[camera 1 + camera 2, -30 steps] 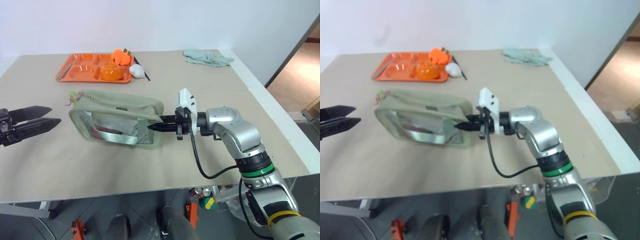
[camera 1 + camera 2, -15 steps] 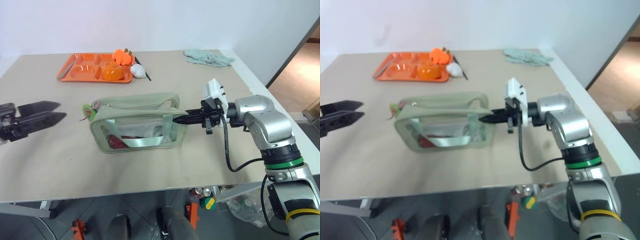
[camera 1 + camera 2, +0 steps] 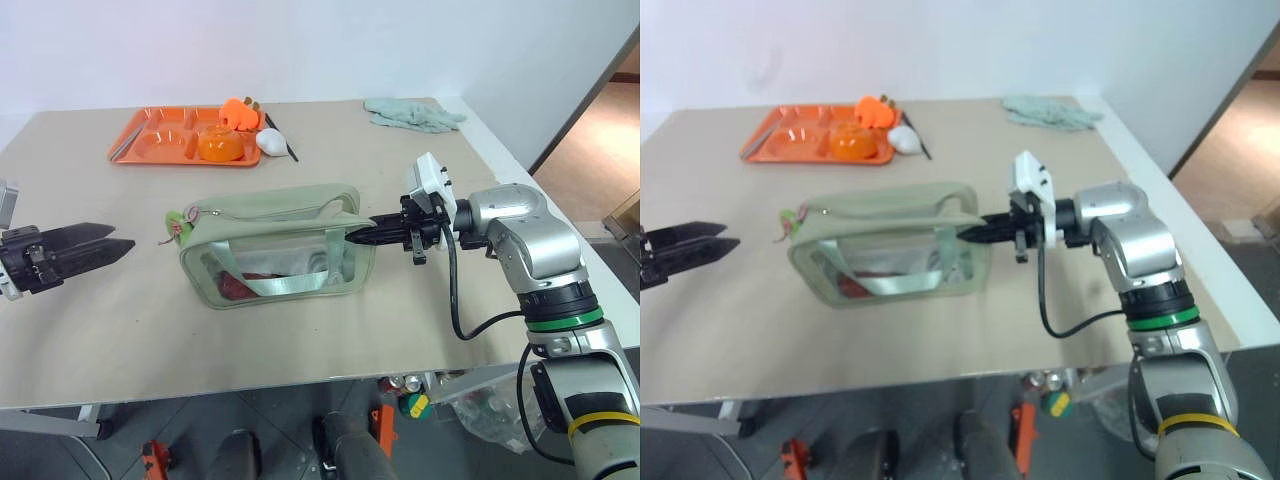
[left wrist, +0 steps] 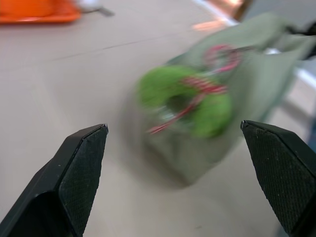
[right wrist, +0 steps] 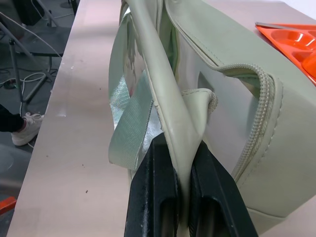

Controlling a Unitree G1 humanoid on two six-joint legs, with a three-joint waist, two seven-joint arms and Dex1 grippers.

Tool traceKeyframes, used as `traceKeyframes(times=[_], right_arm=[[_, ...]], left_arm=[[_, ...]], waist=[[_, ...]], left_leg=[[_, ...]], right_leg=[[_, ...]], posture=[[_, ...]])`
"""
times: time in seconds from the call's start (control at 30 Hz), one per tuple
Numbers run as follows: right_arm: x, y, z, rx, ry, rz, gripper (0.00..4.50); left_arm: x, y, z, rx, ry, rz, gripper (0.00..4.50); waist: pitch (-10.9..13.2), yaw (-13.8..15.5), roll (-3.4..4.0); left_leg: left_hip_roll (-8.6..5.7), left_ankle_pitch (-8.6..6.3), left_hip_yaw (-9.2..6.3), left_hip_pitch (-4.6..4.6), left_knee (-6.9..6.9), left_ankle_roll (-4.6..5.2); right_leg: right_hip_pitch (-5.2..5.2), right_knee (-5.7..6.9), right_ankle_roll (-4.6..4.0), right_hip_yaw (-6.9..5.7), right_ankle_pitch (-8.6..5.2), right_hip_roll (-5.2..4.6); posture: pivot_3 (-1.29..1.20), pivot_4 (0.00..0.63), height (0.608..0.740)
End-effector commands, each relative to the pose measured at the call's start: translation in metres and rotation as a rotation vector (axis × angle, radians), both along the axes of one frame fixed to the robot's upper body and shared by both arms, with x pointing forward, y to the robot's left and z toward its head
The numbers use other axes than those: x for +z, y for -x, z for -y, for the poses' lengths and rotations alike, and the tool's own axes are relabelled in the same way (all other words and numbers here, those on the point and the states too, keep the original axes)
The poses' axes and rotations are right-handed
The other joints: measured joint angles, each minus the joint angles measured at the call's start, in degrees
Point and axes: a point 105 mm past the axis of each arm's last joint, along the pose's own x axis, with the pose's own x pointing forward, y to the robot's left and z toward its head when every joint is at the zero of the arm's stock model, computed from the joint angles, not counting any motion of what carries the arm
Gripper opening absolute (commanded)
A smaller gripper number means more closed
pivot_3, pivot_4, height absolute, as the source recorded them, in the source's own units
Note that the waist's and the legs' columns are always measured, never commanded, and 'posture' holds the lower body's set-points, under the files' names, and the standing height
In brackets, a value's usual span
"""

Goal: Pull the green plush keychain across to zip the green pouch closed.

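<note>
A lab-like test room was suggested by a plain paper-covered beige table (image 3: 300, 340), bare white walls (image 3: 300, 45), and black cables on the floor (image 5: 19, 29).

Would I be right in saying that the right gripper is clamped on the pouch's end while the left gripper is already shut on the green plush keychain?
Not quite. The right gripper is clamped on the green pouch, but the left gripper is open and short of the green plush keychain, as the left wrist view shows.
</note>
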Motion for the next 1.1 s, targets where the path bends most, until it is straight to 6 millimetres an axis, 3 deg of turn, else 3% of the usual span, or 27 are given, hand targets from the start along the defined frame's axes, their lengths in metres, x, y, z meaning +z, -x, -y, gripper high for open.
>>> traceKeyframes(times=[0.03, 0.17, 0.3, 0.5, 0.73, 0.97, 1.1], right_arm=[[0.013, 0.006, -0.006, 0.028, -0.024, 0.054, 0.04], [0.014, 0.007, -0.008, 0.03, -0.025, 0.057, 0.04], [0.015, 0.008, -0.008, 0.028, -0.025, 0.061, 0.04], [0.015, 0.011, -0.008, 0.02, -0.027, 0.065, 0.04], [0.015, 0.012, -0.008, 0.013, -0.03, 0.062, 0.0], [0.014, 0.013, -0.008, 0.007, -0.031, 0.061, 0.0], [0.014, 0.013, -0.007, 0.005, -0.034, 0.061, 0.0]], left_arm=[[0.002, -0.011, 0.005, 0.013, -0.007, 0.05, 4.5], [0.001, -0.02, 0.018, -0.008, 0.042, 0.061, 4.5], [-0.014, -0.028, 0.028, -0.024, 0.037, 0.024, 4.5], [-0.023, -0.042, 0.03, 0.004, 0.046, 0.012, 4.5], [-0.026, -0.054, 0.038, 0.01, 0.053, 0.04, 2.35], [-0.025, -0.048, 0.049, -0.057, 0.078, 0.048, 0.01], [-0.023, -0.049, 0.047, -0.042, 0.072, 0.058, 0.01]], waist=[[0.0, 0.0, 0.0], [0.0, 0.0, -0.02], [0.0, -0.1, -0.01], [0.0, 0.0, -0.02], [0.0, 0.0, -0.02], [0.0, 0.0, -0.02], [0.0, 0.0, -0.02]], left_leg=[[-0.01, 0.0, 0.01, 0.0, 0.01, 0.0], [-0.02, 0.0, 0.03, -0.01, 0.05, -0.01], [0.0, 0.0, 0.04, 0.0, 0.02, -0.01], [-0.01, 0.0, 0.01, -0.01, 0.03, -0.01], [-0.01, 0.0, 0.01, -0.01, 0.04, -0.01], [-0.01, 0.0, 0.0, 0.0, 0.04, -0.01], [-0.02, 0.0, 0.01, 0.0, 0.05, -0.01]], right_leg=[[0.01, 0.0, 0.02, 0.0, 0.01, -0.01], [0.02, -0.01, 0.07, 0.02, 0.04, -0.02], [0.01, 0.0, 0.05, 0.06, 0.04, 0.01], [0.02, 0.01, 0.04, 0.04, 0.06, 0.02], [0.02, 0.01, 0.05, 0.06, 0.07, 0.02], [0.03, 0.01, 0.05, 0.05, 0.07, 0.02], [0.03, 0.01, 0.06, 0.06, 0.07, 0.02]], posture=[[0.0, 0.15, 0.74], [0.0, 0.15, 0.74], [0.0, 0.15, 0.74], [0.0, 0.15, 0.74], [0.0, 0.15, 0.74], [0.0, 0.15, 0.74], [0.0, 0.15, 0.74]])
